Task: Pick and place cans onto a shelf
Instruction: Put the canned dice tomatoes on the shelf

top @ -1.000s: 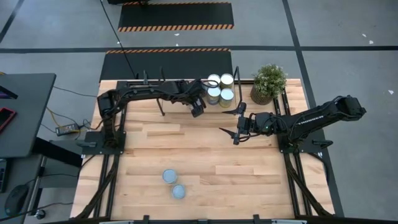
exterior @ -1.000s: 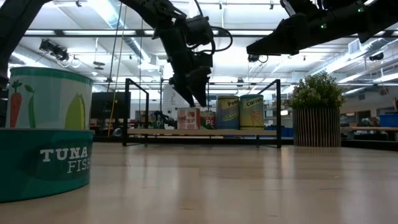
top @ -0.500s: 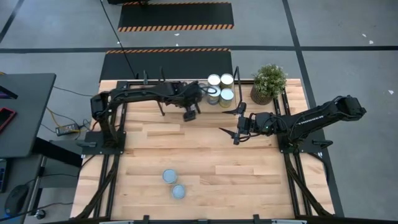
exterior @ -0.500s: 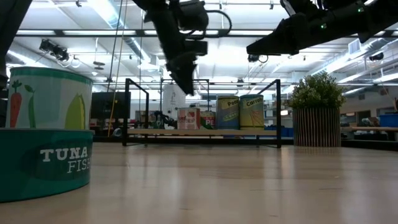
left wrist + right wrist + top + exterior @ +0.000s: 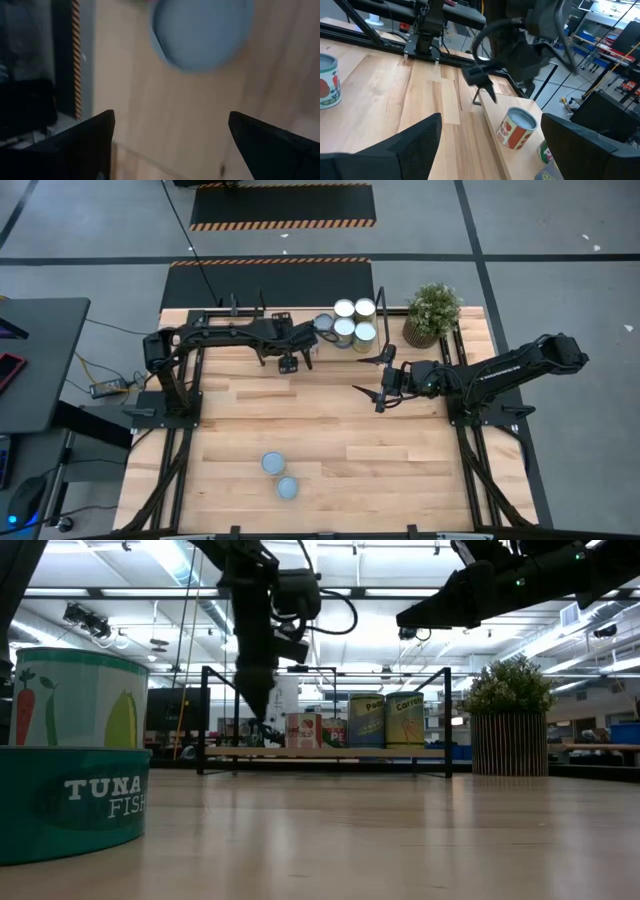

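Left gripper point(image 5: 290, 364), fingers spread wide and empty, hangs over the shelf point(image 5: 240, 319). Just to its right, five cans point(image 5: 345, 330) are grouped on the shelf. Two cans point(image 5: 273, 463) lie well apart on the tabletop point(image 5: 400, 460). Right gripper point(image 5: 382, 388), likewise open and empty.

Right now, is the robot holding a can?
No, the left gripper and the right gripper are both open and empty.

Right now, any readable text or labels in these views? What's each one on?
"TUNA FISH", last letters cut off: teal can nearest the low camera.
"Carrot", roughly: right-hand can on the shelf.
Label on the can beside it: too blurred.
Red-labelled can: no legible text.
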### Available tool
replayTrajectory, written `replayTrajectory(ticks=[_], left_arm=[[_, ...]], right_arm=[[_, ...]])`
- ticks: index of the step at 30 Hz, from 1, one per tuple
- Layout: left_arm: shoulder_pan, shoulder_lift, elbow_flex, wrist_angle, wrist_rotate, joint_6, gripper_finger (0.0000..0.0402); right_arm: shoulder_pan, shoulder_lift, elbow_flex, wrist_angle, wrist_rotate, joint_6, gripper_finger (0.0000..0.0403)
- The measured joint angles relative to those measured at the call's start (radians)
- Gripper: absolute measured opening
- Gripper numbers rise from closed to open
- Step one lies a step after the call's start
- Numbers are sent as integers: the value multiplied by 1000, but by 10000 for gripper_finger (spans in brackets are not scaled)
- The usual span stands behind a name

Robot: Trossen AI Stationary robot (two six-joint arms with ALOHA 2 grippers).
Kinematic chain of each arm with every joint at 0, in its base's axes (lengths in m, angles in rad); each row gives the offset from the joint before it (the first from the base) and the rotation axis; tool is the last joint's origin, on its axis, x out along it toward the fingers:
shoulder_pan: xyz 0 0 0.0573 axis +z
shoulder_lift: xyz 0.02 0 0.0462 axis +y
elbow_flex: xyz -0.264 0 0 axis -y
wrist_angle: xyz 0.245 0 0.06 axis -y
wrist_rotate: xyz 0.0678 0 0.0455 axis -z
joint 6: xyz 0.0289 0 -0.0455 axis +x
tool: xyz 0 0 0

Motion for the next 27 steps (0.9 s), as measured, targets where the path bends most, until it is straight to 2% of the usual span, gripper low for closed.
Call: replayTrajectory(ticks=[7, 15, 21, 27], left_arm=[[31, 0, -45, 173, -5, 26, 396], [41, 0, -47, 234, 123, -5, 396], [38, 0, -47, 310, 128, -9, 396], [18, -3, -47, 294, 141, 27, 396]], right_arm=[[0, 0, 0, 0, 0, -1, 348], [-3, 0, 0, 69, 0, 0, 348], [-3, 0, 0, 74, 0, 25, 348], [-2, 0, 0, 73, 33, 61, 348]])
